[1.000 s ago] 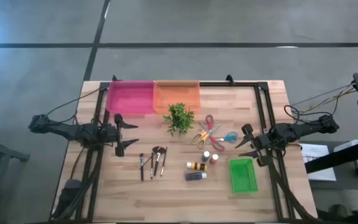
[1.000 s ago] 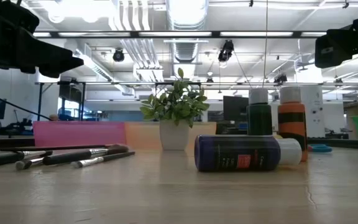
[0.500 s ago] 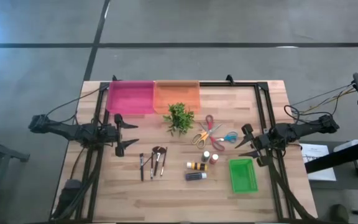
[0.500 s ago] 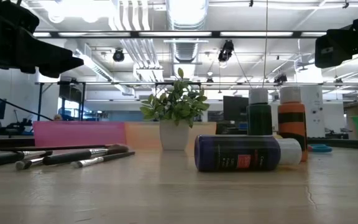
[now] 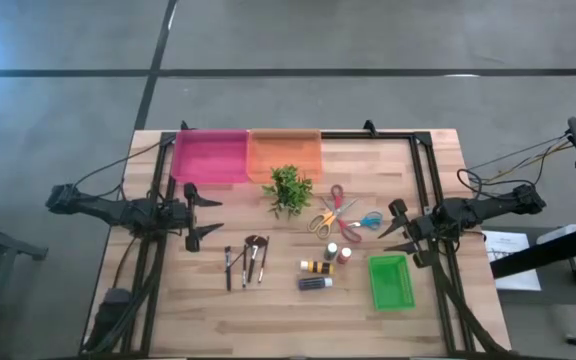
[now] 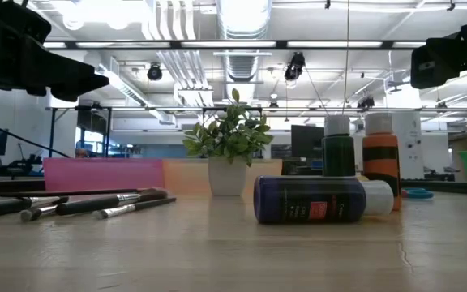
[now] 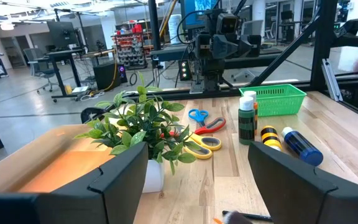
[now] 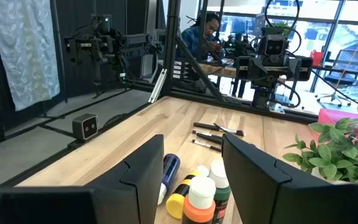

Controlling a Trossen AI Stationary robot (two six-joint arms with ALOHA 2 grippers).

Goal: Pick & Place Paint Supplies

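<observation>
Right wrist view alone shows a person (image 8: 207, 34), prob. seated.

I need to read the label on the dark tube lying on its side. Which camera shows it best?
The low view: the dark tube lies broadside and close, red label facing the camera. The high view shows it tiny; the left wrist view, far off and slantwise; the right wrist view, mostly in view beside a finger.

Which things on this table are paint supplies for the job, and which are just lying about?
For the job:
thin dark-handled brushes
two upright paint bottles
yellow tube
dark tube

Lying about:
leafy green plant
scissors
pink bin
orange bin
green basket
</observation>
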